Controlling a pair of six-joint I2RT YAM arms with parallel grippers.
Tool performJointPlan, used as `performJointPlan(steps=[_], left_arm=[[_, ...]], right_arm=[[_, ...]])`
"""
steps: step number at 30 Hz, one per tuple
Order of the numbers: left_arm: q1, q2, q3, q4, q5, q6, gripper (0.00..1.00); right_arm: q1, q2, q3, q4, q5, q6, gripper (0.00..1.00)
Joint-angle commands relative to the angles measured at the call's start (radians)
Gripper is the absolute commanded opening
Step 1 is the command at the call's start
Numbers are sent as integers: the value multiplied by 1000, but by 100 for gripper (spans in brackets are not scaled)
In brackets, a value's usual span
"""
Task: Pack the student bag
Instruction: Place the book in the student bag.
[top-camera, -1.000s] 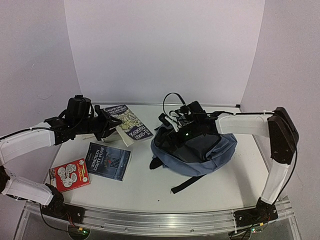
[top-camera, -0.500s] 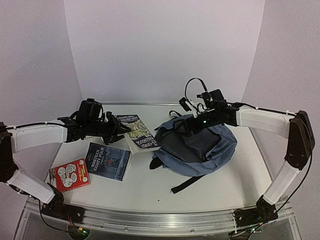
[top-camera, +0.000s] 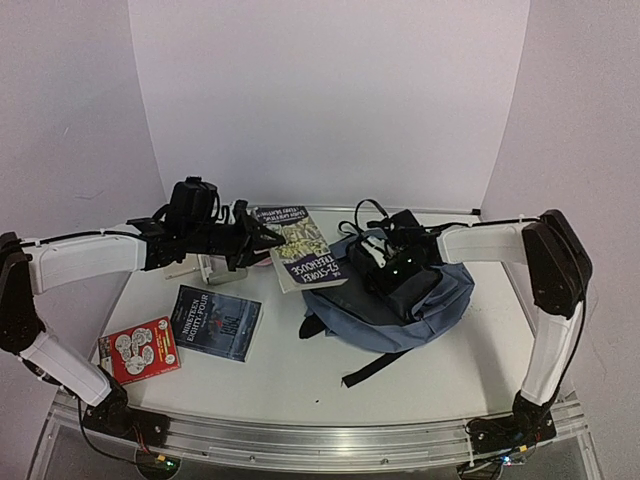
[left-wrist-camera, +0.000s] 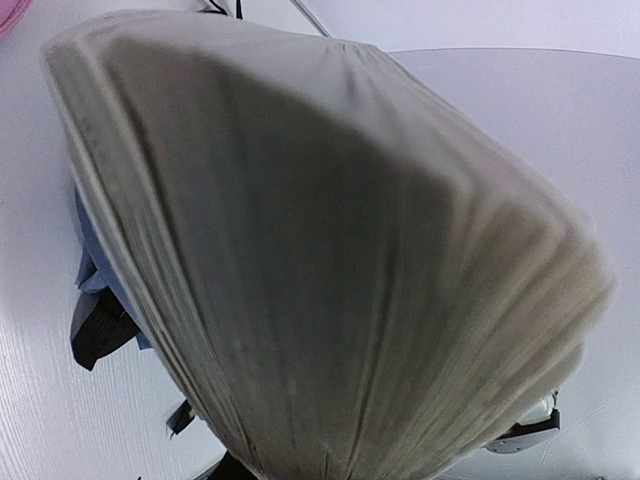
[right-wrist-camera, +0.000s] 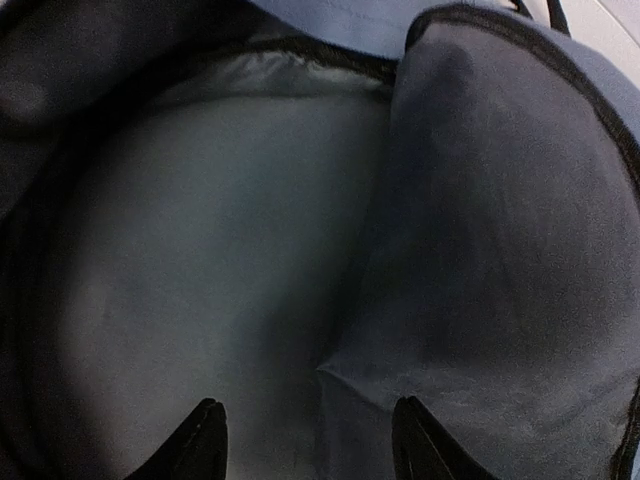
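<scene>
The blue-grey student bag lies at the table's middle right, its top open. My left gripper is shut on a paperback book and holds it in the air, its far end over the bag's left edge. In the left wrist view the book's page edges fill the frame and hide the jaws; a bit of the bag shows at the left. My right gripper is open, inside the bag's mouth. In the right wrist view its fingertips stand apart over the grey lining, with a fabric fold between them.
A dark "Nineteen Eighty-Four" book and a red booklet lie at the table's front left. A small white stand sits under my left arm. A black strap trails from the bag toward the front edge.
My left gripper has lifted the book and carried it right, to the bag's edge. My right gripper rose from the bag, then went back down into its open mouth.
</scene>
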Motion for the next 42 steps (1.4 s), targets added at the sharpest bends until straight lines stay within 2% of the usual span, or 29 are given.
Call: performJointPlan(steps=[1, 6, 11, 13, 26, 34, 42], left_arm=[[-6, -11, 42, 111, 23, 6, 0], [-11, -8, 39, 112, 24, 3, 0], [-17, 12, 57, 88, 47, 11, 0], [-22, 28, 61, 100, 68, 9, 0], [-41, 297, 152, 267, 195, -65, 0], [-35, 489, 234, 418, 192, -146, 0], [-44, 732, 421, 543, 198, -233, 0]], right_arm=[[-3, 62, 23, 7, 115, -31, 54], [-3, 140, 46, 18, 193, -41, 44], [-2, 123, 77, 1, 181, -9, 8], [-3, 78, 111, -31, 151, 19, 0], [-29, -159, 200, -85, -52, 159, 0], [-30, -193, 210, -85, -154, 180, 0], [-31, -169, 229, -56, -187, 283, 0]])
